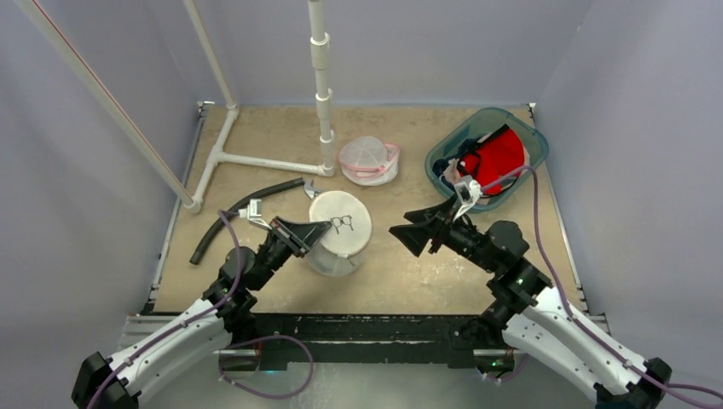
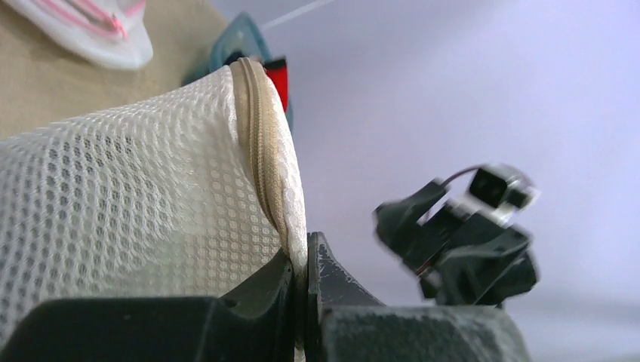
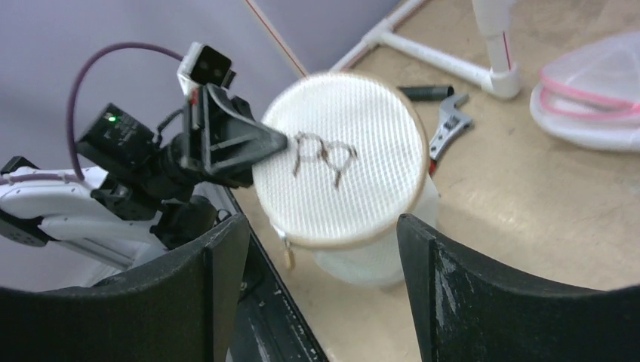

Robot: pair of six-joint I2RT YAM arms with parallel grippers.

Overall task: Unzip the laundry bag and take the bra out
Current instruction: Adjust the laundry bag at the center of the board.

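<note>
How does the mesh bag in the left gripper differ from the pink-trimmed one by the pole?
The beige-trimmed bag stands tall, its rim pinched by the shut left gripper; the pink-trimmed bag lies low and untouched. The beige-trimmed bag carries a dark stitched mark on its face; the pink-trimmed bag shows none. Both are round white mesh.

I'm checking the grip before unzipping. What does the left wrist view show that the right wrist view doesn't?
Left wrist only: the zipper teeth running into the pinch of the shut left gripper. Right wrist only: the round end of the laundry bag, a hanging tab, a wrench. Both: the bag's mesh, a pink-trimmed bag, the open right gripper.
</note>
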